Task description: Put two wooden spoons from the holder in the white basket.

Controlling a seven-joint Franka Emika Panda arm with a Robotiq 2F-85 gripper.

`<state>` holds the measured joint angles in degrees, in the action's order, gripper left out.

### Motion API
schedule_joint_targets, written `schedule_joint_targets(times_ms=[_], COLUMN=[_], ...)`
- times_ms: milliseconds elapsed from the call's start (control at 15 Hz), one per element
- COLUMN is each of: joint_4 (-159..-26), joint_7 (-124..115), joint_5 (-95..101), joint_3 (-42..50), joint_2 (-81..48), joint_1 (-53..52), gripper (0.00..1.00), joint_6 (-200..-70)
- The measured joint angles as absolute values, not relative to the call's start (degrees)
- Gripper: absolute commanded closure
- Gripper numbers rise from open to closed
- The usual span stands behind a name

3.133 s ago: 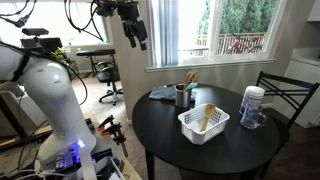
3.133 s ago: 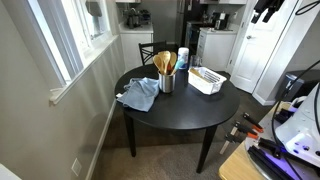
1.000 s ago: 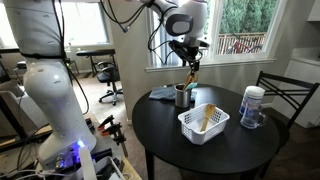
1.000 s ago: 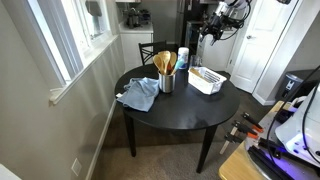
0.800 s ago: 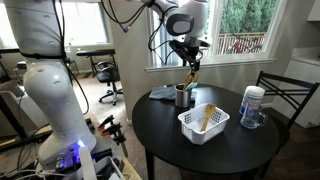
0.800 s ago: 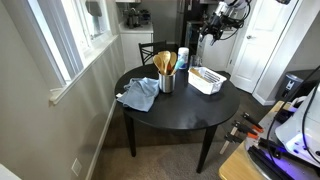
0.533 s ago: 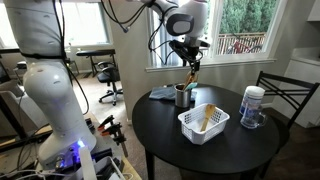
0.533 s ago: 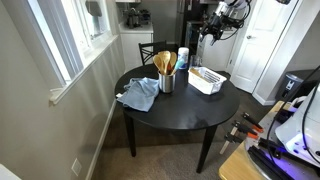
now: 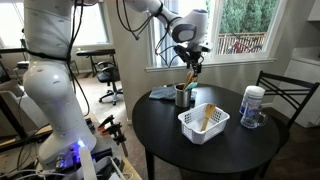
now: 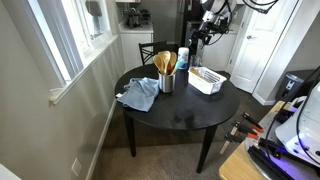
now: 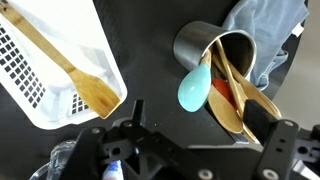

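The dark grey holder [image 11: 203, 42] stands on the black table and holds wooden spoons [image 11: 238, 98], a teal spatula [image 11: 195, 88] and a red utensil. It shows in both exterior views [image 9: 183, 97] [image 10: 167, 83]. The white basket [image 11: 28, 78] lies beside it with one wooden spoon [image 11: 78, 72] inside; it shows in both exterior views [image 9: 190, 125] [image 10: 196, 84]. My gripper [image 11: 205, 125] is open and empty. It hangs above the holder [image 9: 190, 63] [image 10: 201, 40], with the spoon heads between its fingers in the wrist view.
A blue cloth [image 9: 161, 94] [image 10: 140, 95] [image 11: 268, 25] lies next to the holder. A white and blue canister [image 9: 253, 107] [image 10: 183, 58] stands near the table edge. A chair [image 9: 287, 95] and a window stand behind the round table [image 9: 200, 155].
The arm has shifted and the gripper has come much lower over the holder. The spoons, holder and basket have not moved.
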<state>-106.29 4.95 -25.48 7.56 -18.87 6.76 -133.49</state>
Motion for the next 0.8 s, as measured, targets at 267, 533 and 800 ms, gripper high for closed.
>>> schedule_joint_targets(times_ms=[267,533,800], joint_4=[-99.63,-93.29,-88.38], joint_7=[3.73,5.22,9.83], joint_5=[-25.42,-24.13,-19.97], joint_3=[5.74,2.99,0.66], joint_2=[-27.21,-33.58,-37.25], joint_1=[6.87,8.04,8.76], gripper=[0.00,0.00,0.00], joint_6=[-137.26,-138.12,-138.12])
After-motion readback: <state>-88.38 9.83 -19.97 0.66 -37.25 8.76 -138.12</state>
